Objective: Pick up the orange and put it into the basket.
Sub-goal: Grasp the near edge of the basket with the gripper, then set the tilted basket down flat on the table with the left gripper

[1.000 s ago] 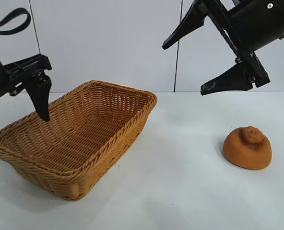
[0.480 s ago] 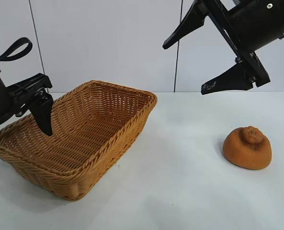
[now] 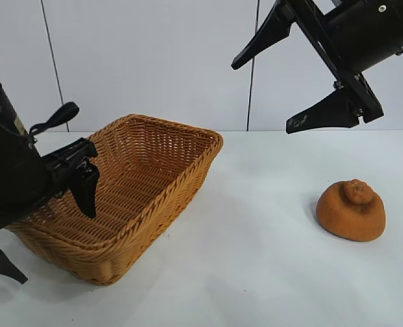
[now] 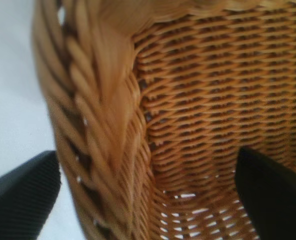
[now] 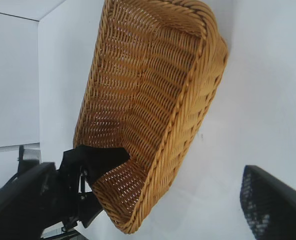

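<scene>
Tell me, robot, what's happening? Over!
Left hand open, one finger on each side of the basket rim. Right hand open, parked high. Orange on the table, untouched. Nothing in the way.

Left gripper [image 3: 41,225] straddles the basket [image 3: 154,184] rim at lower left of the frame, blocking that end. Right gripper [image 3: 293,92] hangs wide open at upper right; bare table [image 3: 256,259] lies between basket and orange [image 3: 351,211], with open room above the orange.
</scene>
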Available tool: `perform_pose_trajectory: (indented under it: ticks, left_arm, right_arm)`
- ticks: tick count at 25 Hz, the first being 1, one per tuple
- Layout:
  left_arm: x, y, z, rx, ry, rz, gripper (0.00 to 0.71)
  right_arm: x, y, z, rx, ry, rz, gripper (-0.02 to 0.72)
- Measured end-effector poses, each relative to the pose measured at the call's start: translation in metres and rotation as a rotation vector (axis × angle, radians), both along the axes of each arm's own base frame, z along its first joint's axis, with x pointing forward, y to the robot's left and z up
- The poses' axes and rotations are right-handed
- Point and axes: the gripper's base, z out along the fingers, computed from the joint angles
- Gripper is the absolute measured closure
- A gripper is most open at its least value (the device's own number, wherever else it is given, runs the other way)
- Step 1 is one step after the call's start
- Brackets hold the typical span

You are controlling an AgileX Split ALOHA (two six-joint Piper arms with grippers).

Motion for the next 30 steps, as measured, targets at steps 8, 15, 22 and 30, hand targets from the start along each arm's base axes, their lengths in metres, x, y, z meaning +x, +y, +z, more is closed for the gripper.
perform_pose_trajectory:
  ticks: [8,15,22,30]
  left_arm:
    - [0.000,0.000,-0.006,0.007,0.017,0.004,0.390]
    - [0.003,0.003,0.000,-0.013,-0.008,0.035,0.623]
    - [0.012,0.036,0.024,-0.003,-0.049,0.048,0.625]
    - [0.042,0.054,0.057,-0.054,-0.123,-0.185,0.625]
  right_arm:
    - [0.000,0.000,0.000,0.000,0.001,0.001,0.020]
    - [0.000,0.000,0.000,0.000,0.001,0.001,0.020]
    - [0.000,0.000,0.000,0.000,0.001,0.001,0.020]
    - [0.000,0.000,0.000,0.001,0.002,0.002,0.020]
